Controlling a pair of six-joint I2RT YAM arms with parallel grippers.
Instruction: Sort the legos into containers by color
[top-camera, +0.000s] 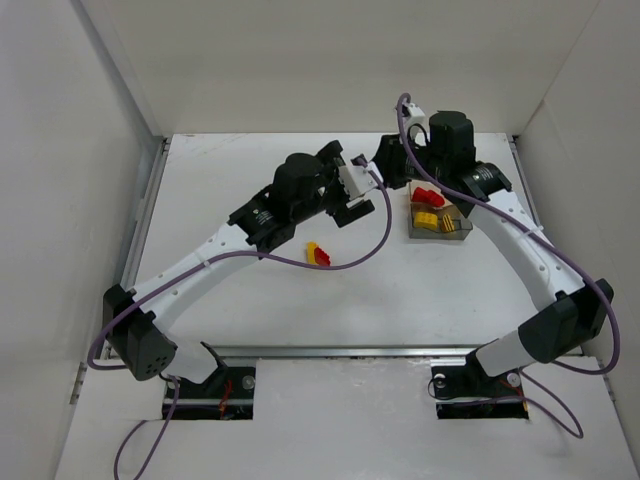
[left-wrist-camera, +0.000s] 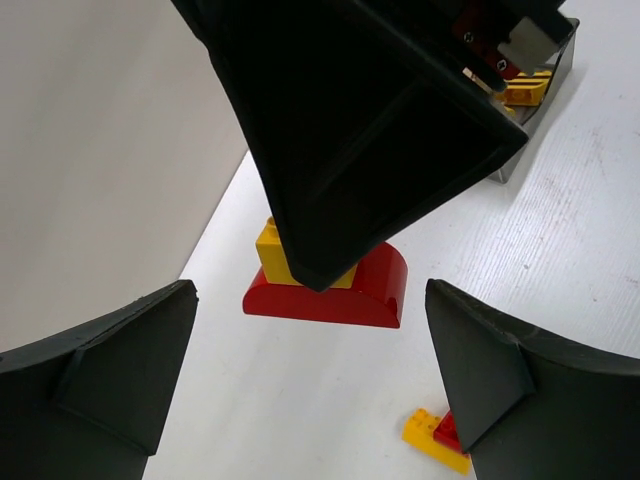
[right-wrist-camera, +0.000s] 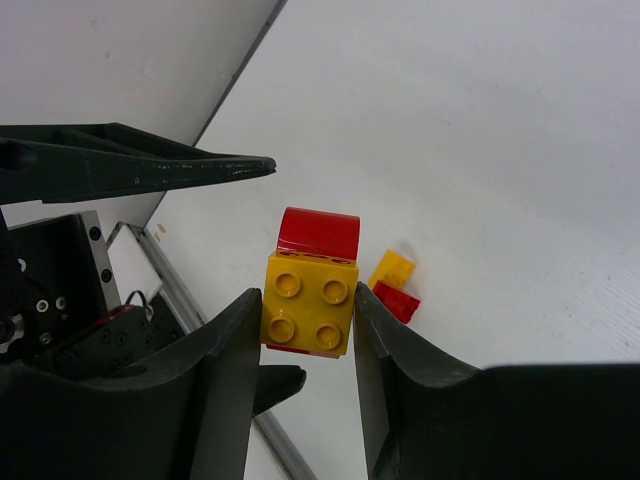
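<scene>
right gripper (right-wrist-camera: 307, 300) clamped on a red-and-yellow clump (right-wrist-camera: 312, 285)
left gripper (left-wrist-camera: 310, 300) hangs wide open facing it, both just left of the containers (top-camera: 440, 236). a second clump (top-camera: 318, 253) lies loose further left of the containers, toward the arm bases.

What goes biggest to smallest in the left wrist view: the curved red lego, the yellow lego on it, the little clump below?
1. curved red lego
2. yellow lego and little clump: about alike, both partly hidden.

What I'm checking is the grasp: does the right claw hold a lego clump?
Yes, the right claw is shut on a red-and-yellow lego clump.
</scene>
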